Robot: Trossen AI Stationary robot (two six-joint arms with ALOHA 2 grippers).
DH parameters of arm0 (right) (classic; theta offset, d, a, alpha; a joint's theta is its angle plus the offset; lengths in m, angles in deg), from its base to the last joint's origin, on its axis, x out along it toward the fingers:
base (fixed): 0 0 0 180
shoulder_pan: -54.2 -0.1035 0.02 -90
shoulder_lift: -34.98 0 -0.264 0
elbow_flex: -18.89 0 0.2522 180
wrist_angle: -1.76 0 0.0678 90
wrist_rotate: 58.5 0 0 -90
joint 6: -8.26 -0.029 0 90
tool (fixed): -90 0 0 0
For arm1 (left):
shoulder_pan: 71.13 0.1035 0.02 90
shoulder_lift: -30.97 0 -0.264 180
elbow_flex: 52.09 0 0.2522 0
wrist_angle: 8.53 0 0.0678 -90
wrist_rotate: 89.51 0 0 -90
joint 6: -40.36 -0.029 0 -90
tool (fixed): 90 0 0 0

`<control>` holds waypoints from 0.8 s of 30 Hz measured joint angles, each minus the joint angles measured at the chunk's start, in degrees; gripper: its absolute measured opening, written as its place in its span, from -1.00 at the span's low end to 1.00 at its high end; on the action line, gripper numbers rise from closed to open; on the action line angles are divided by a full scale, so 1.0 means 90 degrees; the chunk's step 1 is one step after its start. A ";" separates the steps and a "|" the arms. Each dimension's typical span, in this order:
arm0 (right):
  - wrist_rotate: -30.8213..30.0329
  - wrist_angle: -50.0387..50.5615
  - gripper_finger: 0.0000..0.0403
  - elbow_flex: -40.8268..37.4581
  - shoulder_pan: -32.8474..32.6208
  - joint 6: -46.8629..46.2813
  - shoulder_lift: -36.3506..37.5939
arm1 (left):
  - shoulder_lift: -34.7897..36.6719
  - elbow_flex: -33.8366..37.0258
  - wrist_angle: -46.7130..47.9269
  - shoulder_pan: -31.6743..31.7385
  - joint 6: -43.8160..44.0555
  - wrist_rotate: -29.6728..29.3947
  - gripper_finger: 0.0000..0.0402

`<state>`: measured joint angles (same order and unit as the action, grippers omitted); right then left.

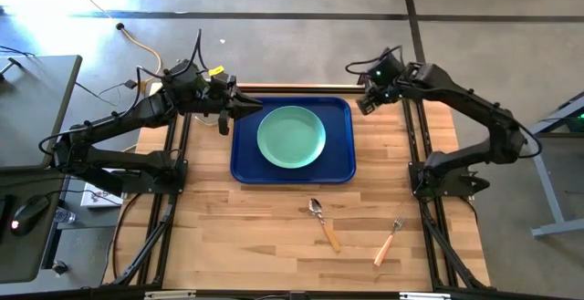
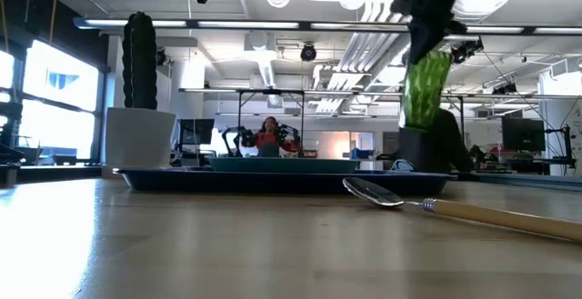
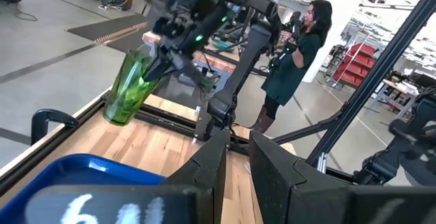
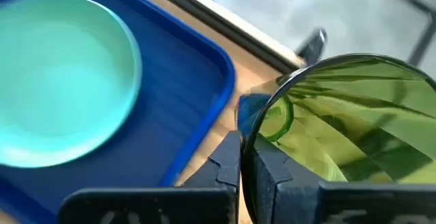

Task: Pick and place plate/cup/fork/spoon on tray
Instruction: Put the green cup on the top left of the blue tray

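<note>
- The right gripper (image 1: 363, 102) is up in the air by the far right corner of the tray (image 1: 245, 165), just off its rim. Its fingers are pinched on the rim of the cup (image 3: 129, 88), one inside & one outside.
- The cup hangs tilted, not touching the table. In the low view it shows green, up above the tray's right end.
- The cup looks thin, light & see-through, prob. plastic. It looks ribbed, but I think it could slip or swing in a rim pinch. Best to move slow & set it down flat on its base.
- The plate (image 1: 291, 137) already lies flat in the middle of the tray. There is bare blue tray on the right side of it, w/ room for the cup.
- The left gripper (image 1: 248, 108) waits high at the tray's far left corner, near the plate. Its fingers are slightly open w/ nothing in them.
- The spoon (image 1: 323, 223) & the fork (image 1: 388, 242) still lie on the wood, near the front, apart from each other. Both are thin, stiff & flat, so hard to get under. I'd grab each one across the handle, near the middle.
</note>
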<state>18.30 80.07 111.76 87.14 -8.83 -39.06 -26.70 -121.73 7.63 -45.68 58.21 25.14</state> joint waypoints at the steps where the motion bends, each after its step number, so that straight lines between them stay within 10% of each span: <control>1: 0.0007 -0.0005 -1.00 0.0120 -0.0105 0.0101 0.0000 | 0.0000 0.0000 0.0000 0.0002 0.0000 0.0001 -0.72; 24: 0.0349 -0.0639 -1.00 0.0727 -0.3705 0.1210 -0.0829 | -0.0022 0.0002 0.1280 0.0002 0.0517 -0.0725 -0.72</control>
<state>21.44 74.33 118.30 53.80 2.06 -46.52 -26.90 -121.71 19.14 -45.66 62.86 18.62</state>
